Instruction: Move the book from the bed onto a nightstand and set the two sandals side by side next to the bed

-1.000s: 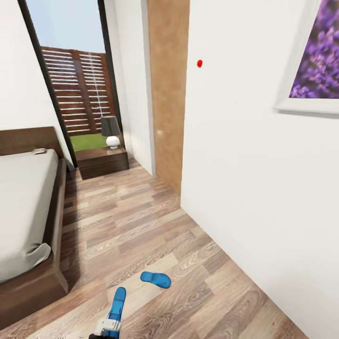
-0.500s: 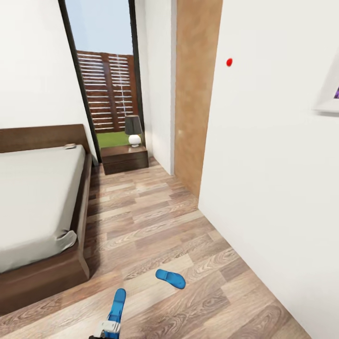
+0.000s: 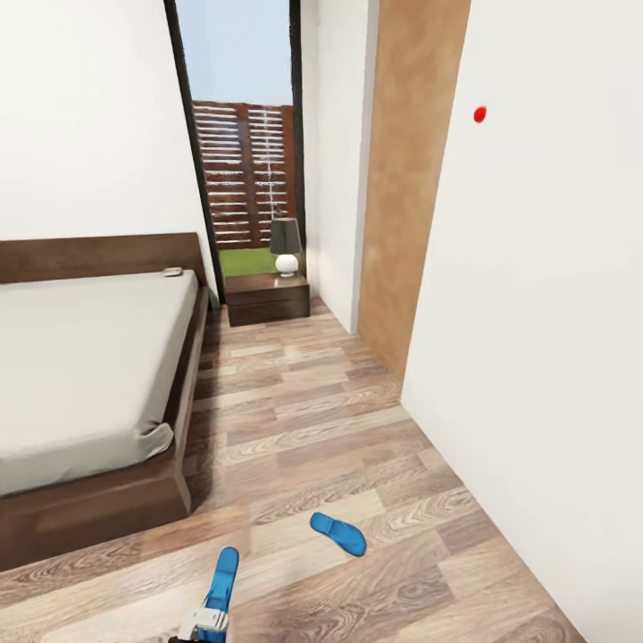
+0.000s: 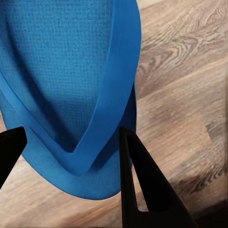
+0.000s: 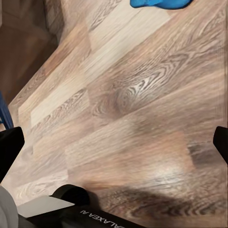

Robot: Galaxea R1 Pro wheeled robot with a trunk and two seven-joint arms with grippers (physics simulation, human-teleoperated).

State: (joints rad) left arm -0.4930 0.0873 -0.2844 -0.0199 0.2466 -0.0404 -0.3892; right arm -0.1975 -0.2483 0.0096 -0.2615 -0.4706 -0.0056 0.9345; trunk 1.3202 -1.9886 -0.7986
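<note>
One bright blue sandal (image 3: 338,533) lies flat on the wood-plank floor (image 3: 295,420), apart from the bed (image 3: 89,357). The other sandal (image 3: 222,579) is held up in the left claw (image 3: 204,623). A small book (image 3: 172,271) lies by the headboard.

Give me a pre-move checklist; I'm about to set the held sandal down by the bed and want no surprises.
1. Left gripper holds a sandal: ok, the sole sits between its fingers.
2. Right gripper free: ok, its fingers are spread wide over bare floor.
3. Second sandal located: ok, it lies flat on the floor, apart from the bed.
4. Floor beside the bed free for the pair: ok, bare planks run along the frame.
5. Book on the bed: cannot tell, a small thing lies near the headboard, too small to read.
6. Nightstand has room: cannot tell, a lamp stands on it.
</note>
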